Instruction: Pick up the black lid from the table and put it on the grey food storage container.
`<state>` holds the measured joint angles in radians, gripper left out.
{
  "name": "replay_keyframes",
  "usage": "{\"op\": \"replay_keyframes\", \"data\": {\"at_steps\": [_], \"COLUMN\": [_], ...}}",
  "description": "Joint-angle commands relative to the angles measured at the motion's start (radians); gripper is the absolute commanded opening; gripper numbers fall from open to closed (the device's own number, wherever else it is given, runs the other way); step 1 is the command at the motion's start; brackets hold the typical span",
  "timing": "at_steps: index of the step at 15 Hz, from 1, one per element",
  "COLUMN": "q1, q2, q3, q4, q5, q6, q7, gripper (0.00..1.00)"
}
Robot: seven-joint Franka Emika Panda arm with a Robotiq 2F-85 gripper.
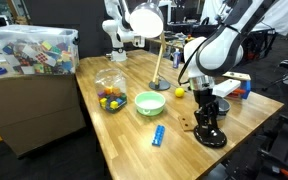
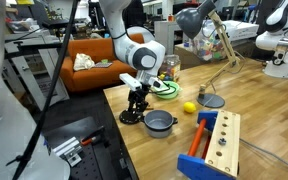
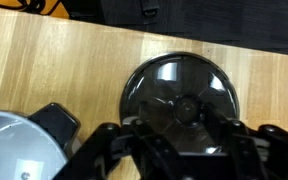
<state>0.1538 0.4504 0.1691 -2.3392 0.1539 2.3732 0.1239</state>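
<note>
The black lid [image 3: 179,85] lies flat on the wooden table, round and shiny with a small knob in its middle. It also shows in both exterior views [image 1: 212,138] [image 2: 130,117], near the table's edge. The grey food storage container [image 2: 160,122] stands open beside it, and its rim shows at the lower left of the wrist view [image 3: 9,145]. My gripper [image 3: 179,140] hangs straight over the lid, open, with its fingers spread on either side of the knob. It is just above the lid in both exterior views [image 1: 206,112] [image 2: 136,100]. Whether the fingers touch the lid is unclear.
A light green bowl [image 1: 150,102], a clear container of coloured cubes [image 1: 110,92], a yellow ball [image 1: 180,93], a blue object [image 1: 158,134] and a desk lamp [image 1: 159,60] stand on the table. A wooden block with pegs [image 2: 216,142] lies beyond the grey container. The table edge is close to the lid.
</note>
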Motion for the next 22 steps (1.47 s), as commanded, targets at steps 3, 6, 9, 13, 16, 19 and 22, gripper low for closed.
{"op": "replay_keyframes", "data": {"at_steps": [3, 6, 9, 13, 16, 19, 22], "q1": [-0.004, -0.004, 0.011, 0.010, 0.018, 0.021, 0.007], "q2": [0.017, 0.008, -0.027, -0.101, -0.178, -0.261, -0.327], "q3": [-0.002, -0.004, -0.022, -0.025, -0.021, -0.024, -0.037], "q4": [0.022, 0.015, -0.006, -0.041, -0.077, -0.121, -0.149], "q5": [0.012, 0.011, -0.013, -0.016, -0.034, -0.054, -0.070], "q6": [-0.044, -0.044, -0.032, -0.025, -0.023, 0.008, 0.063], "q7": [-0.020, -0.016, 0.022, 0.024, 0.021, 0.026, 0.034], "gripper": [0.18, 0.21, 0.10, 0.09, 0.09, 0.09, 0.09]}}
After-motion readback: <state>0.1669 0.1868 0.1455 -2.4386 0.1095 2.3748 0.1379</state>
